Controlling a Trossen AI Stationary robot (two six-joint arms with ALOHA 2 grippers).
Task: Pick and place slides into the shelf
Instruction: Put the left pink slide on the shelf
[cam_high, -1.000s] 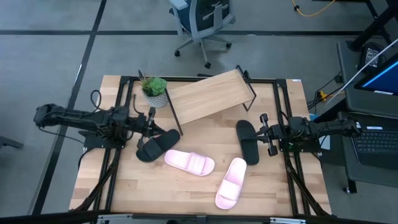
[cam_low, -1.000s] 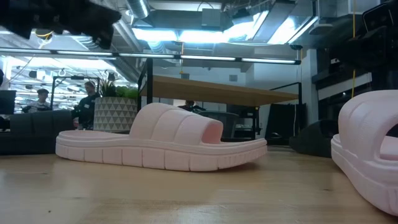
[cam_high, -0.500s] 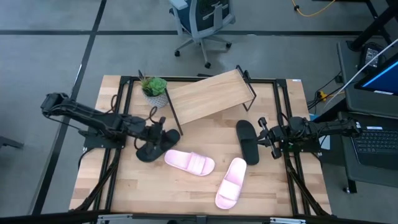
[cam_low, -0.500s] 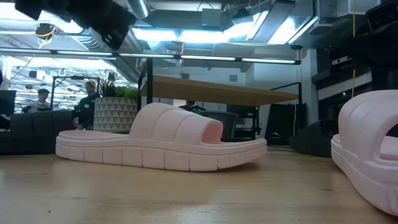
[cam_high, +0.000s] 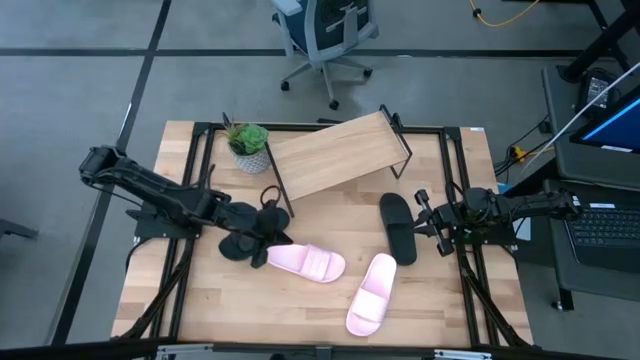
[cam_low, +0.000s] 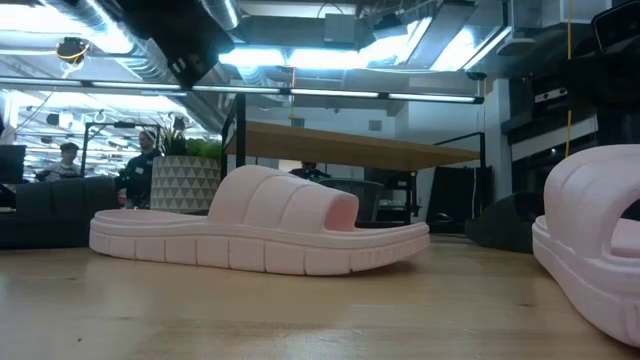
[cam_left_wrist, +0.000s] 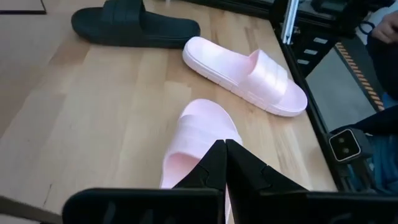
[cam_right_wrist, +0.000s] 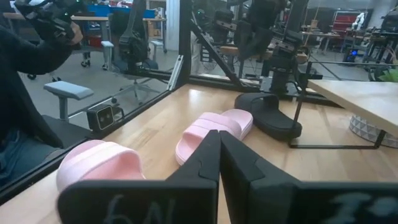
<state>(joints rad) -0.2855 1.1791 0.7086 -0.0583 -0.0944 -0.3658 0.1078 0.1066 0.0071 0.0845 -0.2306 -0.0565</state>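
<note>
Two black slides and two pale pink slides lie sole-down on the table. My left gripper (cam_high: 268, 223) (cam_left_wrist: 224, 146) is shut and hovers over the heel end of the left black slide (cam_high: 240, 243), with one pink slide (cam_high: 305, 262) (cam_left_wrist: 200, 142) just ahead of it. The second pink slide (cam_high: 370, 293) (cam_left_wrist: 249, 73) lies near the front. My right gripper (cam_high: 422, 215) (cam_right_wrist: 219, 138) is shut beside the right black slide (cam_high: 397, 228) (cam_left_wrist: 134, 28). The shelf (cam_high: 335, 155) (cam_low: 350, 146) stands empty at the far side.
A small potted plant (cam_high: 248, 145) (cam_low: 185, 180) stands by the shelf's left end. Black frame rails run down both table sides (cam_high: 185, 260). An office chair (cam_high: 325, 30) and people at desks are beyond the far edge. Bare wood lies at the near left (cam_high: 200, 300).
My left arm has reached out toward the table's right and near edge, carrying its shut gripper from beside the plant to above the left black slide's heel end. The slides have not moved.
</note>
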